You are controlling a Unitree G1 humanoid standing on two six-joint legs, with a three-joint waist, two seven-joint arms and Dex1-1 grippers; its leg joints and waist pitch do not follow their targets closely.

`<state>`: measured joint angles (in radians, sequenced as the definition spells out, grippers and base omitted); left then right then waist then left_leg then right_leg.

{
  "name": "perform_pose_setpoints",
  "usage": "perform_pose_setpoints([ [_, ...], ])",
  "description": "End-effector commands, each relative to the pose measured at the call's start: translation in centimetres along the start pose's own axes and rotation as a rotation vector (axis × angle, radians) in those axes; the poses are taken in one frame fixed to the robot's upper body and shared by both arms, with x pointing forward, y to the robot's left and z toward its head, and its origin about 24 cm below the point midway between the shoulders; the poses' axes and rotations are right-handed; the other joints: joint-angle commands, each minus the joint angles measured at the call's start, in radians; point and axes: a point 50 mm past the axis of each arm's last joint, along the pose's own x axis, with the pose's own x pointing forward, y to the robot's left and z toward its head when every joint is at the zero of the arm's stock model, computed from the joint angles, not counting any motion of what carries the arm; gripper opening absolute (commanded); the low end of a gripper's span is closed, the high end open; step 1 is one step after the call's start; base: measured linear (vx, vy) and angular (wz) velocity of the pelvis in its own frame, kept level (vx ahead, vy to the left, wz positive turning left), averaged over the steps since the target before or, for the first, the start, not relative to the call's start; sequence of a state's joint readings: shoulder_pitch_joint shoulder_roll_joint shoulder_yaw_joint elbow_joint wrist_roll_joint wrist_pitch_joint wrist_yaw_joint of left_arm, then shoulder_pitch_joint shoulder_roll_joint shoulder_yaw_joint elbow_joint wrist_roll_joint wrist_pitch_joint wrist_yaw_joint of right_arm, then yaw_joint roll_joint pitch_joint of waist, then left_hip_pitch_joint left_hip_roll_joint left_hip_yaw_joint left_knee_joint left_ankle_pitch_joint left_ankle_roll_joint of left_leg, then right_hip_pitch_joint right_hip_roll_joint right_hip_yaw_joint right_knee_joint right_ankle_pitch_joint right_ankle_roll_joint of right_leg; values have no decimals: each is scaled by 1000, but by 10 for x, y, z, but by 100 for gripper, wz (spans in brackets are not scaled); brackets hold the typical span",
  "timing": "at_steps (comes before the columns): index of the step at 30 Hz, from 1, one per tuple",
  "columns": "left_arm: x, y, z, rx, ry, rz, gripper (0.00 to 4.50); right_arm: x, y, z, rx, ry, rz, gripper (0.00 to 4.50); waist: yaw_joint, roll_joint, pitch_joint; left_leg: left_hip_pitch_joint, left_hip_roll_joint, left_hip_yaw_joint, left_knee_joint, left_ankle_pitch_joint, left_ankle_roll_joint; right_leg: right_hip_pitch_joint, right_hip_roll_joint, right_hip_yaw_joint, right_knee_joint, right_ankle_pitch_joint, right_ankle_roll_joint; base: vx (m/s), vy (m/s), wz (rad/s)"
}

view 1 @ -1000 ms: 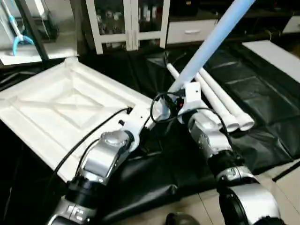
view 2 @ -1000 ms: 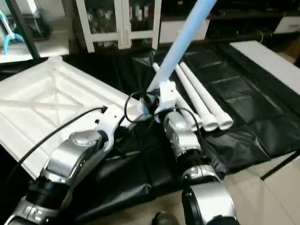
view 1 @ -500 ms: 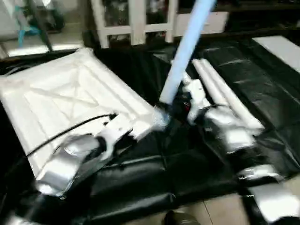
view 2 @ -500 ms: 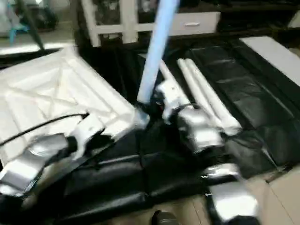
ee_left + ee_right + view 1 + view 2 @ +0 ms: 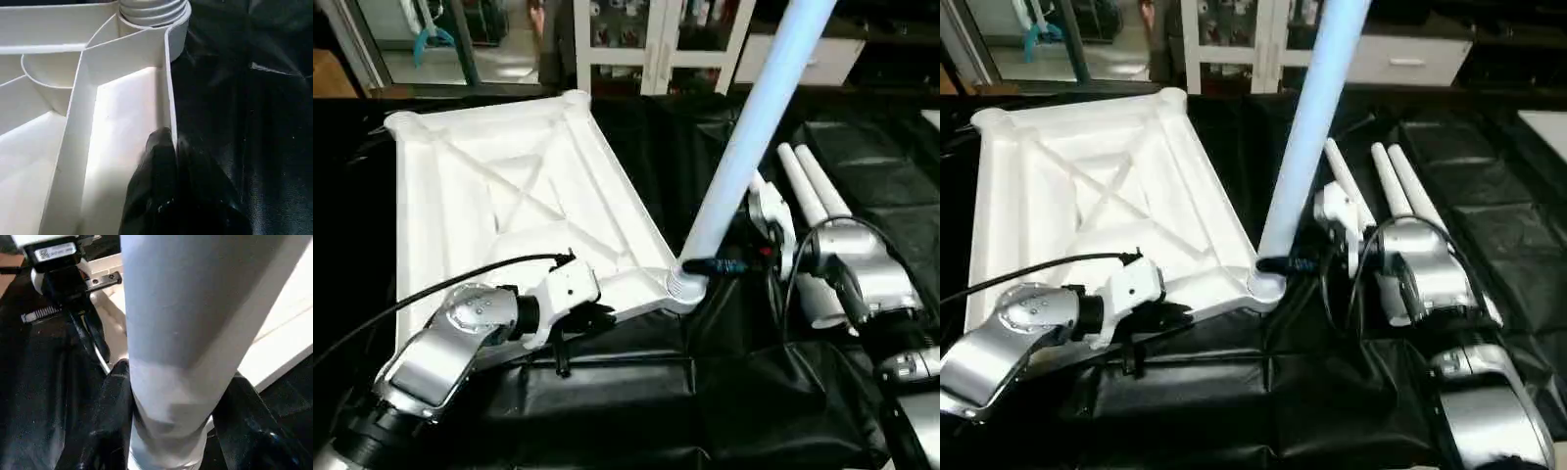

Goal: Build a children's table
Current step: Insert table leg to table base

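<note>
White plastic rectangular tabletop [image 5: 499,206]: lies upside down on a black sheet [image 5: 724,392], X-ribbed underside facing up, round sockets at its corners. Its near right corner socket [image 5: 680,287] carries a leg.

Long white tapered tubular leg [image 5: 754,127]: stands with its lower end in that corner socket, leaning up and away toward the picture's upper right.

Spare white tubular legs [image 5: 808,191]: lie side by side on the black sheet to the right of the tabletop, partly hidden behind the right arm; how many there are cannot be told.

Left end effector [image 5: 171,161]: its black fingers are pressed together on the thin upright rim of the tabletop's near edge, just beside the socket that bears the leg. The silver left forearm [image 5: 440,348] reaches in from the lower left, a black cable arching over it.

Right end effector [image 5: 171,431]: its two black fingers [image 5: 110,411] sit on either side of the standing leg's lower part, pinching it just above the socket.

White glass-fronted cabinet [image 5: 656,39]: stands at the back, beyond the sheet.
</note>
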<state>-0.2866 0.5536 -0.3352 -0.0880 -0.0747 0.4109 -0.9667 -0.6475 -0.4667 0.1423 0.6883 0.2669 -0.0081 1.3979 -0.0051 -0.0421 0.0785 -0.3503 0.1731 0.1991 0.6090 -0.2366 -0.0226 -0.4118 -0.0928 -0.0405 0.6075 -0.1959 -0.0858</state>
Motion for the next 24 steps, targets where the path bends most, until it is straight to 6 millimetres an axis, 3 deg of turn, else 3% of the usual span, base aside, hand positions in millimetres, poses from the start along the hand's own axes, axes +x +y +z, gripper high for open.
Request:
perform_pose_setpoints([
  [1, 6, -9, 2, 31, -26, -64, 0, -11, 14, -44, 103, 158, -25, 185, -8, 17, -63, 18, 60, -16, -64, 52, 182, 42, -44, 33, -45, -20, -224, 0, 0, 0],
  [4, 7, -9, 2, 32, -27, -62, 0, -7, 17, -48, 85, 142, -26, 185, -10, 14, -54, 21, 61, -18, -79, -129, 81, 40, -42, 36, -67, -188, -185, 0, 0, 0],
  [7, 8, -10, 1, 29, -28, -66, 0, -4, 19, -50, 66, 124, -45, 185, -17, 15, -52, 22, 59, -22, -86, -205, 34, 39, -41, 38, -76, -256, -156, 0, 0, 0],
  [9, 9, -10, 1, 28, -27, -70, 0, -4, 20, -56, 84, 117, -72, 185, -21, 14, -54, 19, 58, -25, -87, -214, 25, 42, -41, 39, -78, -260, -146, 0, 0, 0],
  [14, 10, -10, 0, 29, -27, -74, 0, -6, 23, -64, 115, 114, -106, 185, -24, 17, -61, 13, 56, -25, -87, -177, 42, 46, -39, 38, -74, -192, -151, 0, 0, 0],
  [24, 10, -7, -2, 19, -15, -63, 0, -1, 20, -72, 189, 105, -231, 185, -30, 20, -60, 13, 58, -31, -97, -276, 11, 39, -37, 36, -85, -293, -121, 0, 0, 0],
])
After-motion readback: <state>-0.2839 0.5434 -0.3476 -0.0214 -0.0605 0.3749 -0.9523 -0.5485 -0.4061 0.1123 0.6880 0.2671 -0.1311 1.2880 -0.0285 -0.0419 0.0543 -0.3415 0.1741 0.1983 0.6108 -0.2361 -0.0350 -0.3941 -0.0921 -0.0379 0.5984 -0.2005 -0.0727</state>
